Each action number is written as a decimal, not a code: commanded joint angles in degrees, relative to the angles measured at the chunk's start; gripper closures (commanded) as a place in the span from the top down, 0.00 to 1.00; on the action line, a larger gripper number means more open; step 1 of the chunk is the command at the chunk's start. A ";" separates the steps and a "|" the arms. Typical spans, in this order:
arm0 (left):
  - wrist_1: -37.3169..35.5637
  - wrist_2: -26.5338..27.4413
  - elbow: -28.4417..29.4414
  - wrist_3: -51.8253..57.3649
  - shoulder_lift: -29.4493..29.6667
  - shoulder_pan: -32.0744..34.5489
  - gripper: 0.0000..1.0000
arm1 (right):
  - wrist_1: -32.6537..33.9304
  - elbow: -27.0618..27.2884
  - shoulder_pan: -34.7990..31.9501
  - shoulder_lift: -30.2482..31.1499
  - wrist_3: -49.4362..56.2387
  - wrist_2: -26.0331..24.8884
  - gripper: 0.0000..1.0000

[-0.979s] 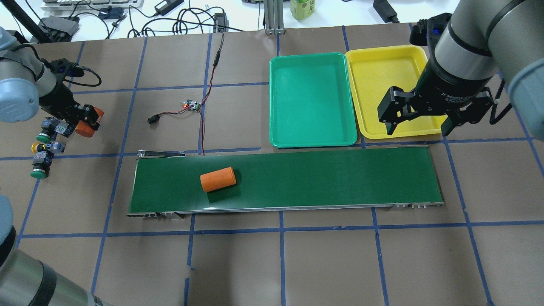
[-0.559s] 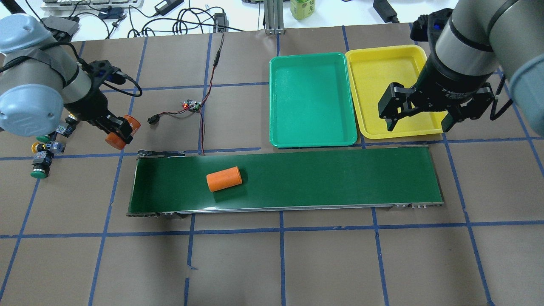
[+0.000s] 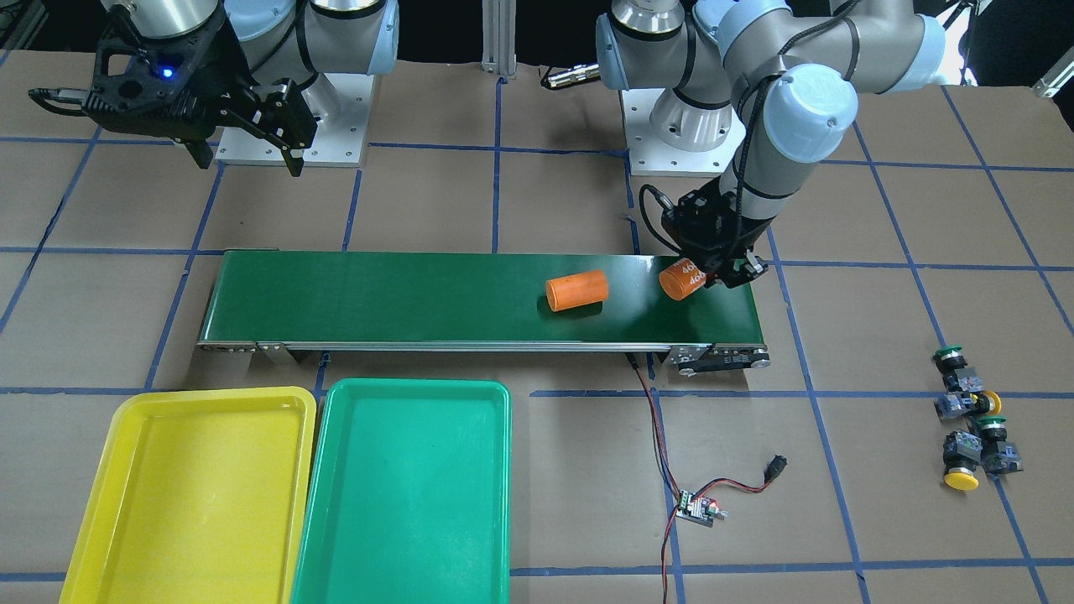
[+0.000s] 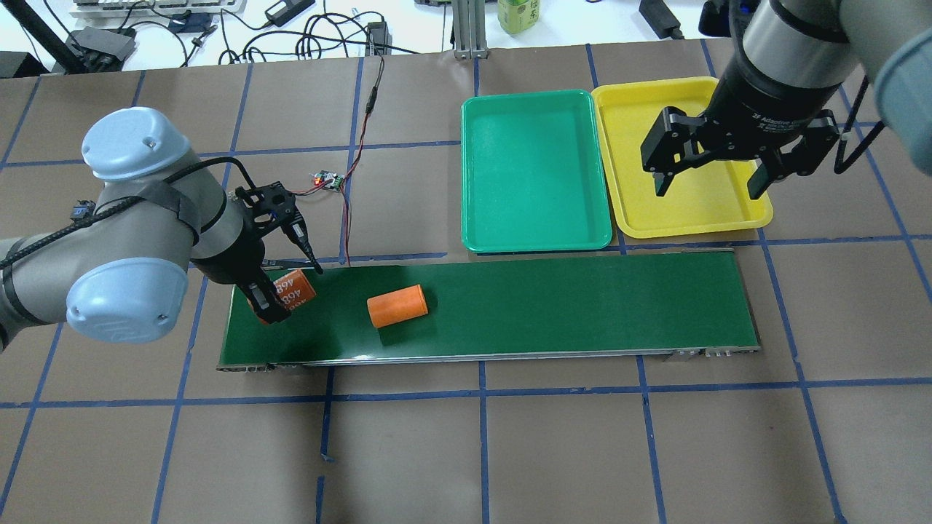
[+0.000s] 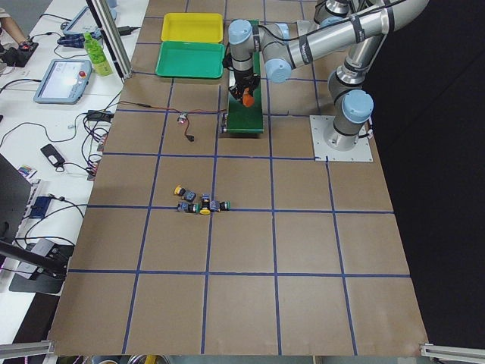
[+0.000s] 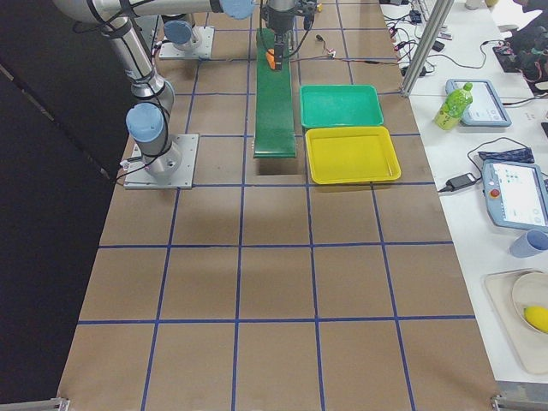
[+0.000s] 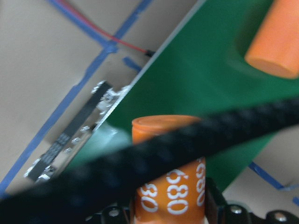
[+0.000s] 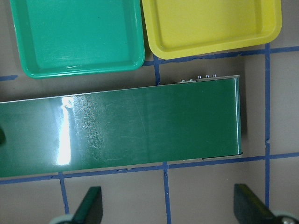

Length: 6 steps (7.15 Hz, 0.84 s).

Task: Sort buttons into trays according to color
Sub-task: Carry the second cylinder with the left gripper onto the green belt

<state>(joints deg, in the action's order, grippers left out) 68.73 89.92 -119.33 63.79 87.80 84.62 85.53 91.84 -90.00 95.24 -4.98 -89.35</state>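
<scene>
Four buttons (image 3: 969,415), two green-capped and two yellow-capped, lie in a cluster on the table to my left, far from both grippers; the left arm hides them in the overhead view. The green tray (image 4: 535,171) and the yellow tray (image 4: 641,131) sit side by side beyond the belt, with nothing in them. My left gripper (image 4: 280,295) is shut on an orange cylinder (image 7: 173,168) printed with white digits, just above the left end of the conveyor belt (image 4: 546,306). My right gripper (image 4: 706,188) hangs open high over the right part of the belt with nothing between its fingers (image 8: 88,207).
A second orange cylinder (image 4: 397,306) lies on its side on the belt, to the right of the held one. A small circuit board (image 4: 329,180) with red and black wires lies on the table behind the belt's left end.
My left arm swung from beside the button cluster over to the belt's left end, carrying the orange cylinder. The loose cylinder drifted right along the belt. My right gripper barely moved.
</scene>
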 commanded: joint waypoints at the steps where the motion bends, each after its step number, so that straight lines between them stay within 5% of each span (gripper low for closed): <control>1: -6.01 0.26 -4.92 8.51 -1.31 0.28 0.00 | -0.36 0.09 0.00 -0.32 0.06 0.23 1.00; 3: -15.60 -0.35 -8.63 9.25 0.35 -0.60 1.00 | -0.19 0.27 0.00 -0.32 0.06 0.50 1.00; 6: -14.94 0.08 -5.84 7.93 -2.80 -1.21 1.00 | 0.25 0.27 0.00 -0.32 0.06 0.58 1.00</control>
<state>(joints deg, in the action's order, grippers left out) 53.52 89.73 -126.62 72.06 86.15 83.78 85.53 92.10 -90.00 94.92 -4.92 -88.84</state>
